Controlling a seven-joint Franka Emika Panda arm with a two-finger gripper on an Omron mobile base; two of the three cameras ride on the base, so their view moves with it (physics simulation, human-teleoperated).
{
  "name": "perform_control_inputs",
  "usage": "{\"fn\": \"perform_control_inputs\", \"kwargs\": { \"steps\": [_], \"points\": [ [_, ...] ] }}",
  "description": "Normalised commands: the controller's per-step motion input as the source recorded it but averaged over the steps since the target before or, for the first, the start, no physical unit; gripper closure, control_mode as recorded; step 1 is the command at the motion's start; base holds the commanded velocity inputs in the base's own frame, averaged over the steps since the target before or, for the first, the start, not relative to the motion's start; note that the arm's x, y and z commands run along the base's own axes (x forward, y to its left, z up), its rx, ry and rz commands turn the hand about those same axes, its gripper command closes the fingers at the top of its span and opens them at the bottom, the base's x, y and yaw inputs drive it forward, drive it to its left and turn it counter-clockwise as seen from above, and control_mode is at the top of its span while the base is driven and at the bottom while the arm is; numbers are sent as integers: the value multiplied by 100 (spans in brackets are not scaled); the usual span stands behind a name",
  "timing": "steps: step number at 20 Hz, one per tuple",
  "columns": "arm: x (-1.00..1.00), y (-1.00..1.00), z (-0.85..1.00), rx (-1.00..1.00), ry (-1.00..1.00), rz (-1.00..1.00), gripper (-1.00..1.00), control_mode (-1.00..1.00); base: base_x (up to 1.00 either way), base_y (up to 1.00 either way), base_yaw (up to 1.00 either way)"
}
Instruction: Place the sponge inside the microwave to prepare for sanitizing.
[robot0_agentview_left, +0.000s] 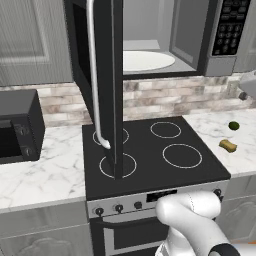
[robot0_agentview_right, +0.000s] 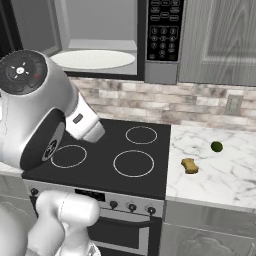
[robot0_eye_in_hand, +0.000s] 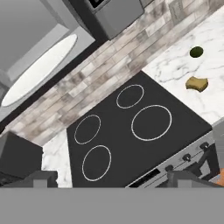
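The sponge (robot0_agentview_left: 228, 145) (robot0_agentview_right: 189, 165) (robot0_eye_in_hand: 197, 83) is a small yellow-tan block lying on the marble counter just right of the stove. The microwave (robot0_agentview_left: 220, 40) (robot0_agentview_right: 162, 45) hangs above the stove with its door (robot0_agentview_left: 100, 85) swung wide open. Inside it lies the white turntable (robot0_agentview_left: 145, 61) (robot0_agentview_right: 92, 59) (robot0_eye_in_hand: 39, 70). My gripper (robot0_eye_in_hand: 114, 179) is open, with nothing between its two finger tips. It hovers high over the stove's front, well away from the sponge.
A small green ball (robot0_agentview_left: 233, 125) (robot0_agentview_right: 216, 146) (robot0_eye_in_hand: 196, 51) rests on the counter behind the sponge. The black stove top (robot0_agentview_left: 150, 150) (robot0_agentview_right: 110, 160) has several burner rings. A black boxy appliance (robot0_agentview_left: 17, 127) stands on the left counter. The open door juts over the stove's left half.
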Motion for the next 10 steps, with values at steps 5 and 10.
{"fn": "perform_control_inputs", "kwargs": {
  "steps": [5,10],
  "points": [
    [26,-41,-25,-10,17,-13,-100,-100,0,0,0],
    [17,-34,-30,-9,4,-5,-100,-100,0,0,0]
  ]
}}
